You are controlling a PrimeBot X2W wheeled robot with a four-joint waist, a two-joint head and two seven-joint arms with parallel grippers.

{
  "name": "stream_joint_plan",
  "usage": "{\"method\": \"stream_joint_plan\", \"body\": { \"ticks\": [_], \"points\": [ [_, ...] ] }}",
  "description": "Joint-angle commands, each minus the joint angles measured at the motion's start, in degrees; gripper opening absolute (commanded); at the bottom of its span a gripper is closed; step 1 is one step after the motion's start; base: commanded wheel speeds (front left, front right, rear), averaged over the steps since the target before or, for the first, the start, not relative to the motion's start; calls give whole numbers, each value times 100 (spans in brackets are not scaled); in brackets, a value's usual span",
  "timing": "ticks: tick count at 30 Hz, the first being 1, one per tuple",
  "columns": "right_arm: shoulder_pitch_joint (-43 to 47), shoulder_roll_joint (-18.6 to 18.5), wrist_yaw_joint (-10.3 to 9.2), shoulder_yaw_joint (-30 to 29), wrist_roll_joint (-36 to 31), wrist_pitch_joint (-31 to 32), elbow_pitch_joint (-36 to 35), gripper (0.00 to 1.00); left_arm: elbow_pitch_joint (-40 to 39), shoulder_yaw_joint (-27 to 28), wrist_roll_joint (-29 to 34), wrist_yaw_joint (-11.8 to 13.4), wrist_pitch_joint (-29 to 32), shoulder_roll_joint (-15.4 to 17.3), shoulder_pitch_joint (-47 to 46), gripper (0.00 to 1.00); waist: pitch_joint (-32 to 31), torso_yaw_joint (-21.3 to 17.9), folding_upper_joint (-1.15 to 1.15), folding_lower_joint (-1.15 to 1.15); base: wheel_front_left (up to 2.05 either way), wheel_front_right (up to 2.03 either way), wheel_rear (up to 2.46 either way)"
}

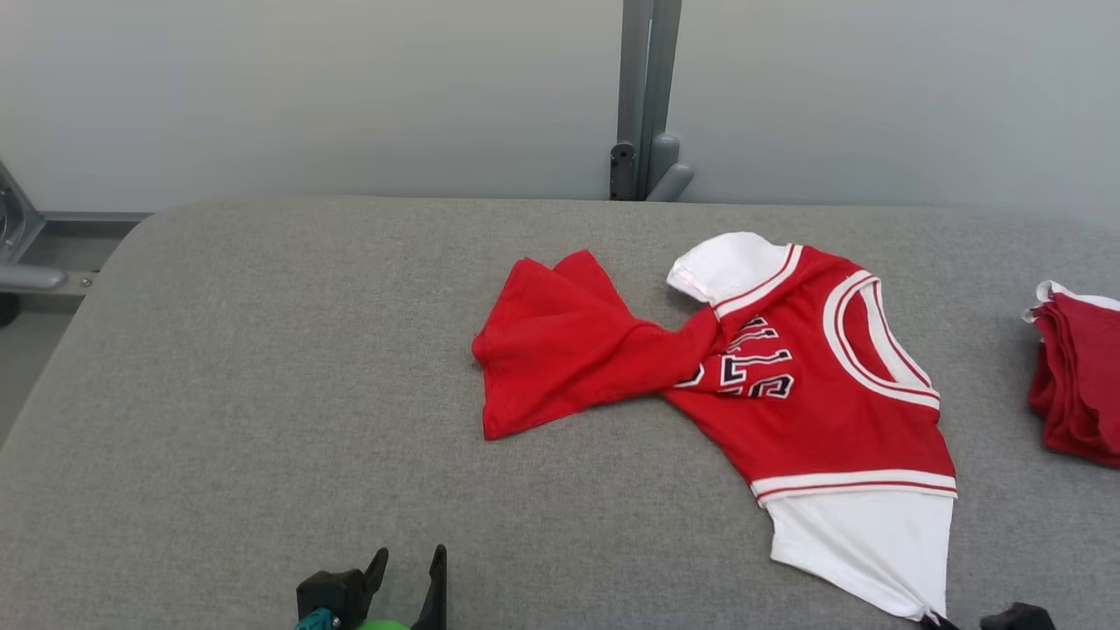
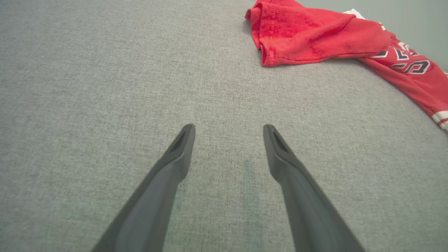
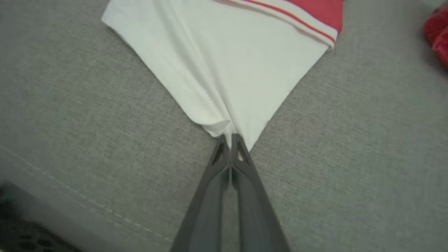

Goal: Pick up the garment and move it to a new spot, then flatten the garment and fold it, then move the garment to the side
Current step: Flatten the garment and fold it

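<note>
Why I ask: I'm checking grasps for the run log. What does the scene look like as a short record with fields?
surface: grey padded table
garment: red and white jersey, lying on the table, twisted in the middle
right claw: shut on the tip of the jersey's white end
left claw: open, over bare table, apart from the jersey
other: pile of red cloth at the table's right side
stage: jersey not yet flattened or folded
</note>
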Motion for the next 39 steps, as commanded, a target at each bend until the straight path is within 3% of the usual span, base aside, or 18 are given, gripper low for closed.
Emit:
{"method": "stream_joint_plan", "body": {
  "ticks": [1,5,6,7,17,24,34,37,38,39],
  "points": [
    [140,-77,-10,-83,-5,19,33,0,-17,17,25,-17,1,20,109,100,-100,-91,0,0,0,0,0],
    [224,-89,-10,-474,-68,16,-182,2,-24,64,46,1,1,20,193,100,-130,-144,0,0,0,0,0],
    [220,-43,-10,-592,-42,12,-305,61,-29,75,49,6,1,20,195,100,-125,-156,0,0,0,0,0],
    [208,14,-10,-705,-46,11,-457,100,-40,85,51,6,1,20,186,100,-114,-165,0,0,0,0,0],
    [-149,663,-10,-1308,-179,11,-2124,100,-257,33,219,-48,1,19,-368,100,366,-221,0,0,0,0,0],
    [-699,1060,-10,-1203,-411,11,-2179,100,-7,-273,233,-243,1,23,-1263,100,1005,-331,0,0,0,0,0],
    [-1056,1109,-10,-1253,-468,11,-2010,100,751,-398,-29,-295,1,21,-2050,100,1454,-651,0,0,0,0,0],
    [-1074,1107,-10,-1278,-453,10,-1976,100,864,-456,-24,-306,1,22,-2135,86,1499,-712,0,0,0,0,0],
    [-1069,1105,-10,-1299,-450,10,-1955,100,876,-467,-19,-295,0,22,-2151,72,1503,-724,0,0,0,0,0],
    [-1070,1103,-10,-1312,-436,10,-1935,100,871,-489,-5,-269,1,21,-2158,25,1504,-743,0,0,0,0,0]
  ]
}}
